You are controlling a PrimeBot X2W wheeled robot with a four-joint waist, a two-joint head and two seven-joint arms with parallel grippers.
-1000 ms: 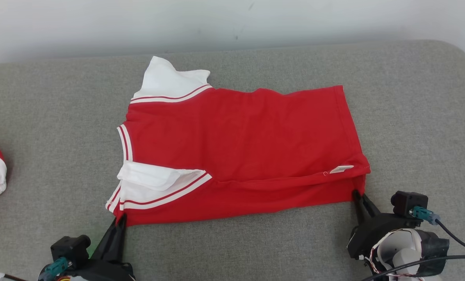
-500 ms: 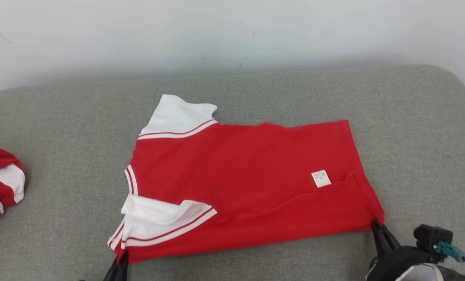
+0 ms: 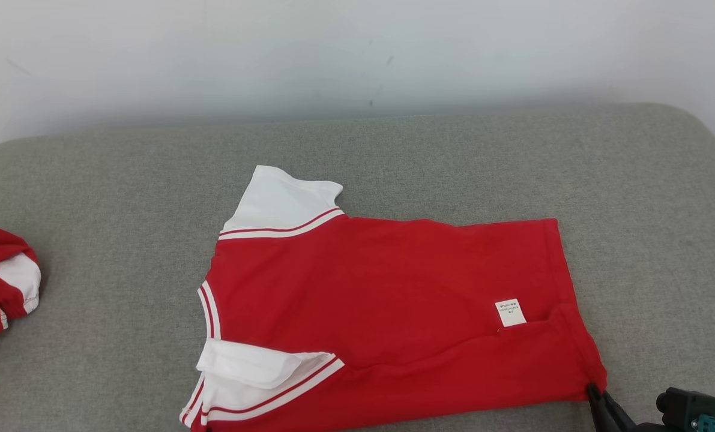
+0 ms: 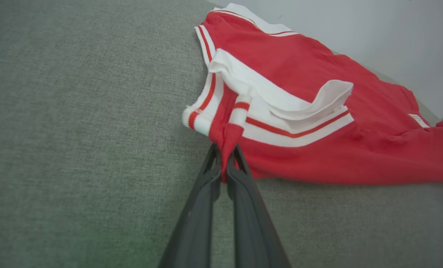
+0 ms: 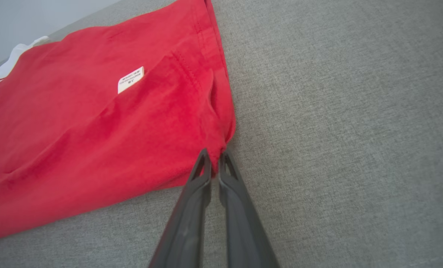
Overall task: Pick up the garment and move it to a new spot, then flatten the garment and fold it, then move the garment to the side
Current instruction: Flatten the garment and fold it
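Note:
The garment [image 3: 381, 300], a red shirt with white striped sleeves, lies spread on the grey cushion [image 3: 93, 198], its near side folded over and a white label [image 3: 509, 312] facing up. In the left wrist view my left gripper [image 4: 224, 158] is shut on the garment [image 4: 318, 111] at its near sleeve corner, pinching red fabric just below the white band. My right gripper [image 5: 214, 158] is shut on the near hem corner of the garment [image 5: 76, 123]. Its dark fingertips also show at the head view's bottom right, where the right gripper [image 3: 592, 391] touches that corner.
A second red and white garment [image 3: 0, 282] lies bunched at the cushion's left edge. A pale wall [image 3: 357, 54] rises behind the cushion. Bare grey cushion stretches on every side of the shirt, and its rounded right end [image 3: 711, 156] is close.
The head camera has tilted up, so everything sits lower in view. The right gripper has stayed shut on the hem corner. The near edge looks drawn out and the label now lies face up.

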